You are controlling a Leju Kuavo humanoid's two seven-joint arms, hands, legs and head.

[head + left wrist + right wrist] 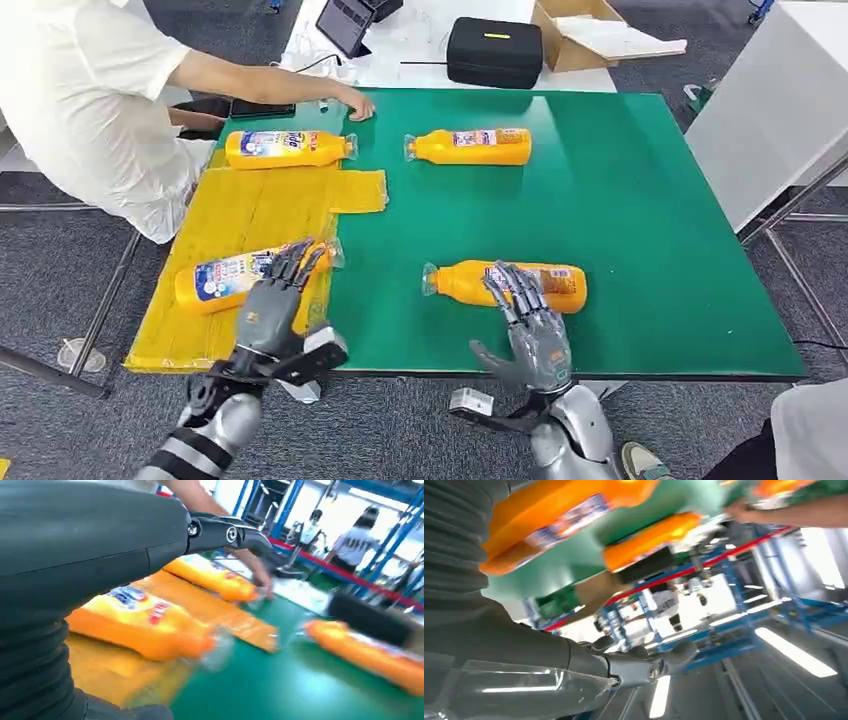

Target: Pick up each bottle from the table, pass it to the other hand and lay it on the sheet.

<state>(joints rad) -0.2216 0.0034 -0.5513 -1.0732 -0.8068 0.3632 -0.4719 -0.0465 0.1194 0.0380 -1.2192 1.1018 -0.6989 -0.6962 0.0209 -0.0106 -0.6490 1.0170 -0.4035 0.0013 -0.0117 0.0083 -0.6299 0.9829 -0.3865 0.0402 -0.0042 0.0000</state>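
Head view: green table (650, 230), seen from above, spanning most of the frame. Yellow sheet (240, 215) spread over its left part, one corner near the middle. Person in a white shirt (80, 100) leaning in at the far left, hand (355, 103) resting on the table edge. Black case (493, 50) and cardboard box (580, 30) on a white surface beyond the table.

Four orange bottles, all lying on their sides. Near-left bottle (225, 278) on the sheet, under the left hand (275, 300), whose fingers lie spread over its neck end; whether touching, cannot tell. Far-left bottle (285, 148) at the sheet's far edge. Far-middle bottle (470, 146) on bare green, well apart from both hands. Near-right bottle (520, 283) on bare green near the front edge, with the right hand (530, 325) over it, fingers spread across its body, thumb out to the side, not closed round it.
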